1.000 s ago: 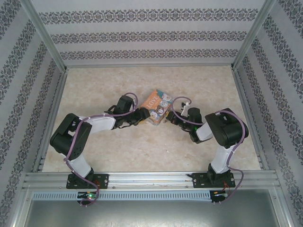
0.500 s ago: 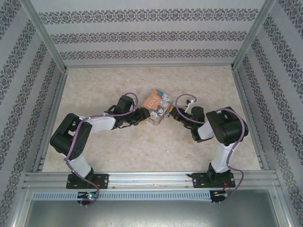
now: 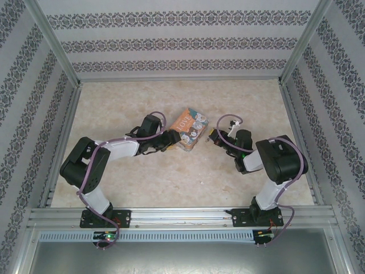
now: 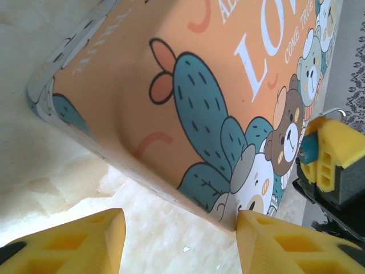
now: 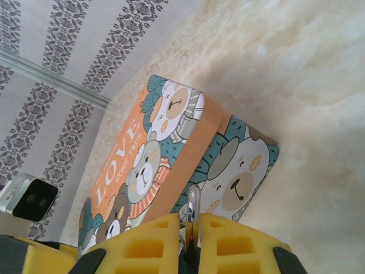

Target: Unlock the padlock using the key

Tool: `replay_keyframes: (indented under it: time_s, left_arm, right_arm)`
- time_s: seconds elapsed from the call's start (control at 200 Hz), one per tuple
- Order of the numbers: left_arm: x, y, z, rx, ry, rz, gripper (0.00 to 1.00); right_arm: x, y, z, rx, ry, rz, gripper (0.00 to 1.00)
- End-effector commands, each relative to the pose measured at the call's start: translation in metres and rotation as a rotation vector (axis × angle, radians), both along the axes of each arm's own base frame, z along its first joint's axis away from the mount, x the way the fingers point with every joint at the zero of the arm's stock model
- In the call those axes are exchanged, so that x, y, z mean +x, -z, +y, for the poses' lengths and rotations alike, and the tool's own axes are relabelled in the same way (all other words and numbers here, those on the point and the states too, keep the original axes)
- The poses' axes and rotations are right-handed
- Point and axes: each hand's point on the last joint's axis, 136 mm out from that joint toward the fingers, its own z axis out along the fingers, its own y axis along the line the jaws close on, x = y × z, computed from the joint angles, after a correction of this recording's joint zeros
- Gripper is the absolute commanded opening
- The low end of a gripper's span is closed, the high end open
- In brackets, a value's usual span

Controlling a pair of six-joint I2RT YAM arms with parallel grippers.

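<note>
The cartoon "LOVE" box lies flat mid-table. My left gripper sits at its left end, open. In the left wrist view the left gripper has one fingertip against the box's near corner and the other apart from it. My right gripper hovers just right of the box. In the right wrist view it is shut on a thin silvery piece, seemingly the key, facing the box's side. A small blue-teal bit with a thin silvery loop above it, seemingly the padlock, shows at the right gripper's fingertips.
Patterned walls with metal frame posts enclose the marble-look table on three sides. Open tabletop lies in front of and behind the box. The arms' bases stand on the rail at the near edge.
My right gripper has drawn back to the right, a little away from the box. The left arm and the box have stayed put.
</note>
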Motion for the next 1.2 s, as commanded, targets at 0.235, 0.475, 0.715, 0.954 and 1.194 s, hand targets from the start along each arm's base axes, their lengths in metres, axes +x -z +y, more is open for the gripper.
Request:
replay_keyframes:
  time_s: [0.235, 0.475, 0.715, 0.954, 1.194]
  left_arm:
    - [0.006, -0.027, 0.018, 0.002, -0.011, -0.094, 0.56]
    - [0.010, -0.054, 0.043, 0.028, -0.050, -0.218, 0.57]
    - [0.005, -0.086, 0.076, 0.072, -0.096, -0.375, 0.62]
    - [-0.001, -0.108, 0.114, 0.121, -0.176, -0.493, 0.71]
    - [-0.005, -0.127, 0.143, 0.195, -0.234, -0.612, 0.80]
  right_arm:
    - [-0.017, -0.035, -0.003, -0.092, -0.048, -0.058, 0.00]
    - [-0.040, -0.063, 0.001, -0.128, -0.114, -0.067, 0.00]
    - [-0.071, -0.081, 0.011, -0.170, -0.204, -0.034, 0.00]
    - [-0.105, -0.081, 0.026, -0.200, -0.311, 0.045, 0.00]
    - [-0.131, -0.078, 0.034, -0.218, -0.391, 0.118, 0.00]
